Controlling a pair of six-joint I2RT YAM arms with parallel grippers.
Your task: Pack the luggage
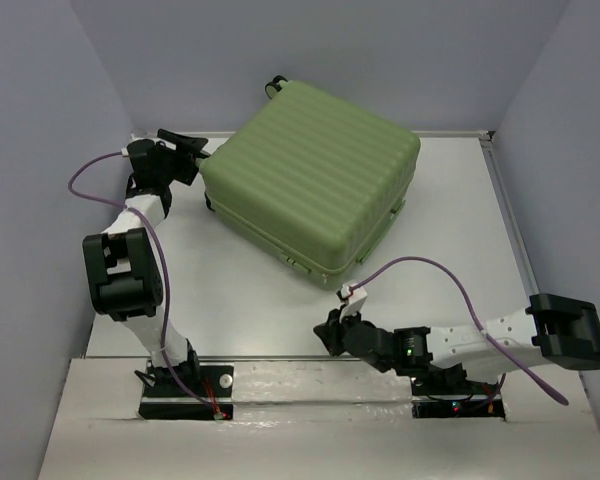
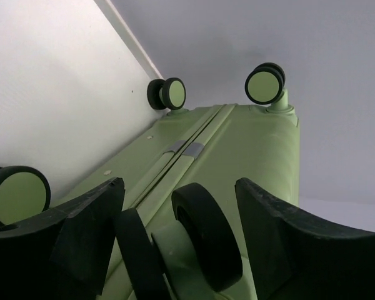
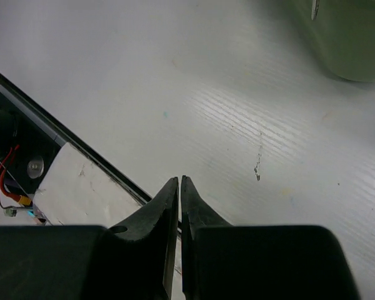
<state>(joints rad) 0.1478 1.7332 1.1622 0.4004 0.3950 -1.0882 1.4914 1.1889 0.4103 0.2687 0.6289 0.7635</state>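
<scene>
White flat tabletop [image 1: 450, 230], pale grey walls on three sides. Large light-green ribbed hard-shell suitcase [image 1: 315, 180] lies closed and flat at far centre of the table, turned diagonally, wheel end toward the back-left. Left gripper [image 1: 200, 150] is at the suitcase's left corner, jaws wide apart. In the left wrist view, a black-and-green double caster wheel [image 2: 203, 240] sits between the black fingers [image 2: 87, 219]. There is a gap on the right side, contact on the left unclear, and no firm grip seen. Three more casters show in that view. Right gripper [image 3: 180, 182] is low over bare table near the front edge, well apart from the suitcase, jaws pressed together, holding nothing.
</scene>
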